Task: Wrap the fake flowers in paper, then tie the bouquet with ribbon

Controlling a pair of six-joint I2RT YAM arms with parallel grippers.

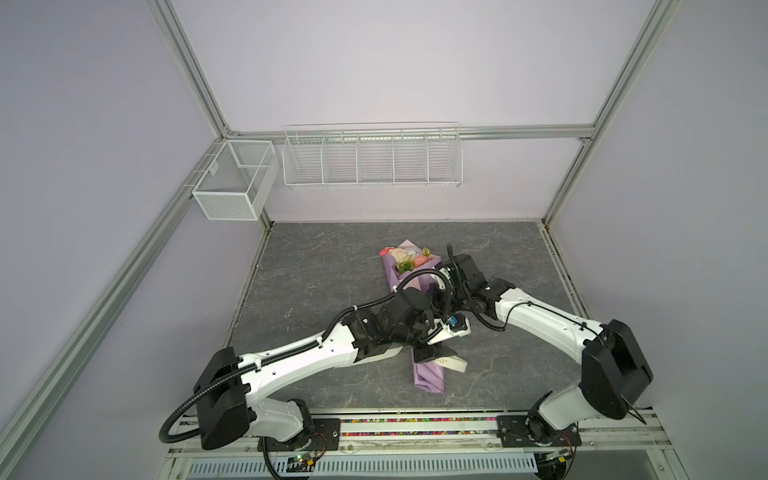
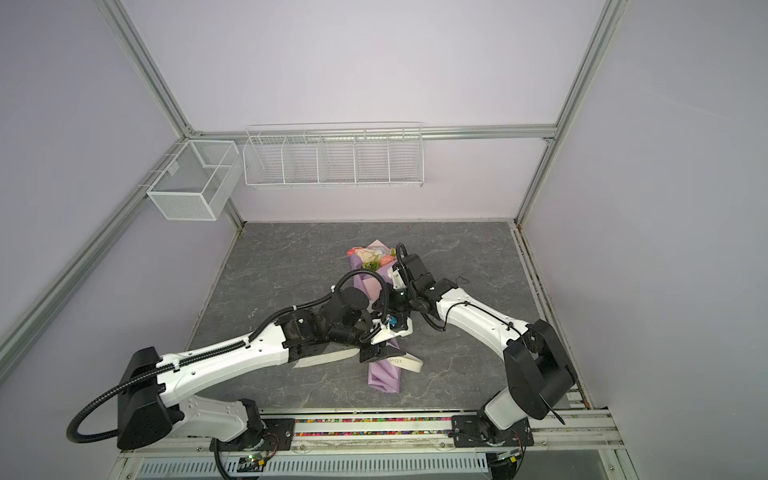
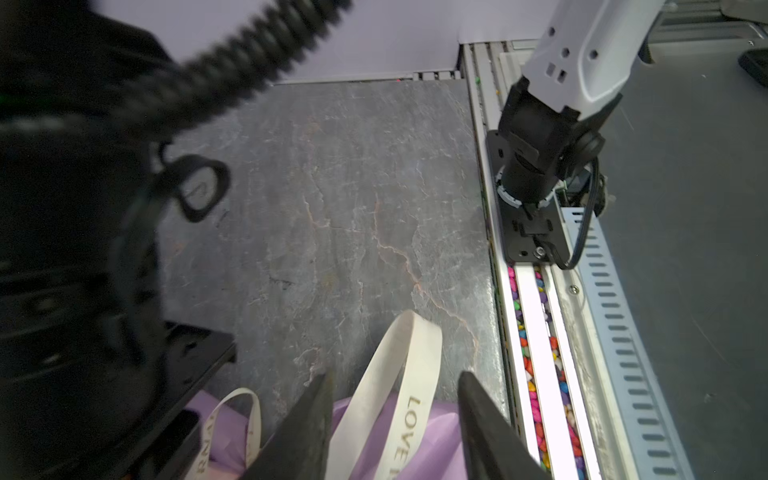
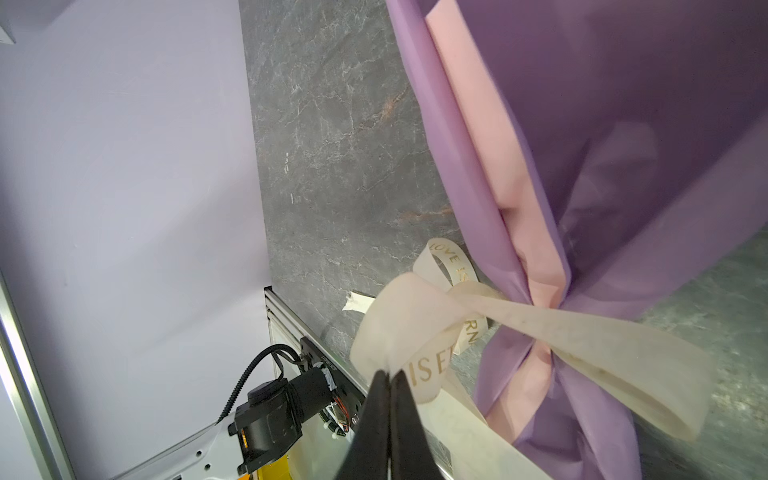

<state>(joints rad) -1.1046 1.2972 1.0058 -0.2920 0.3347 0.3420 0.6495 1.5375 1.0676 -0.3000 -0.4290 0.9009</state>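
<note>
The bouquet of fake flowers (image 1: 405, 257) (image 2: 372, 257) lies on the grey table, its blooms at the far end, wrapped in lilac and pink paper (image 1: 430, 378) (image 4: 623, 104). A cream lettered ribbon (image 2: 409, 362) (image 4: 519, 316) is cinched round the wrap's narrow waist. My left gripper (image 3: 395, 376) is open above the paper, and a loop of the ribbon (image 3: 415, 332) rises untouched between its fingers. My right gripper (image 4: 390, 374) is shut on another ribbon loop (image 4: 399, 324) and holds it up off the table. In both top views the crossed arms hide the waist.
A white wire rack (image 1: 372, 158) hangs on the back wall and a mesh basket (image 1: 232, 183) on the left wall. A rail filled with coloured beads (image 1: 415, 419) runs along the table's front edge between the two arm bases. A loose ribbon end (image 2: 324, 359) lies under my left arm.
</note>
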